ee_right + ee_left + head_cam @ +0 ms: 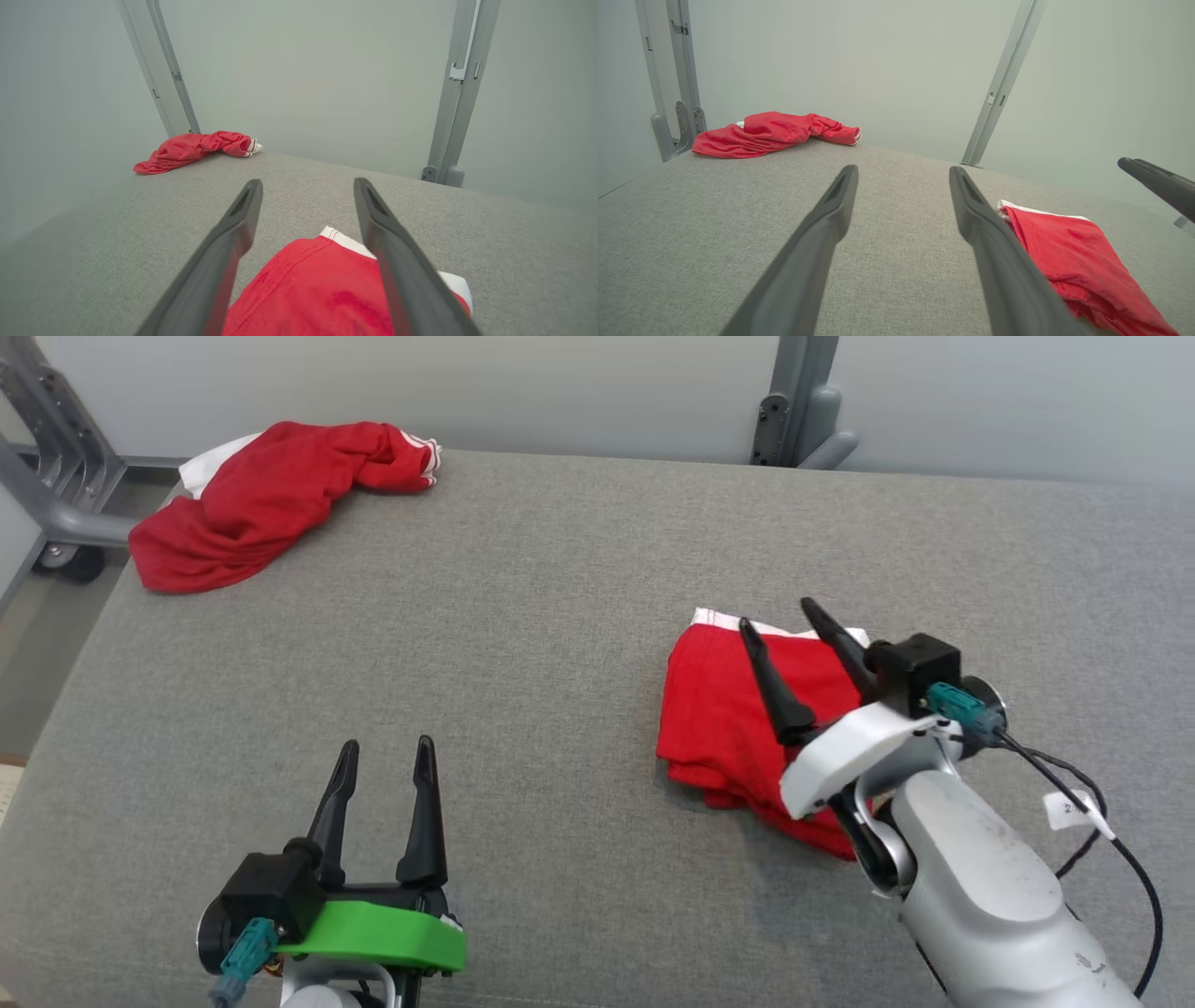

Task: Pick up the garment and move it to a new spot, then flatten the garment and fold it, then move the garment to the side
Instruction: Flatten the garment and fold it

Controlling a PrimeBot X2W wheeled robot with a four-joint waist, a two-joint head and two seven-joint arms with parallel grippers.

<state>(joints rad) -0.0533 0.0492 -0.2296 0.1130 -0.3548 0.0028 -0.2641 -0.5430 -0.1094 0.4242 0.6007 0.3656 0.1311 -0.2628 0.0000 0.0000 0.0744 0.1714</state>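
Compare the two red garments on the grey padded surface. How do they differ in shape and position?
The crumpled garment is bunched into a loose heap, while the folded garment is a compact, flat packet. The crumpled garment lies at the far left corner, and the folded garment lies to the right, by the open right gripper. Both are red with white trim, rest on the grey surface, and are not gripped.

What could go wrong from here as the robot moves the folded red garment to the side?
1. The right pincer is open over the folded garment; gripping only the top layer might undo the fold.
2. Dragging it across the grey table may rumple its uneven near edge.
3. The crumpled garment lies at the far left corner and could slip off.
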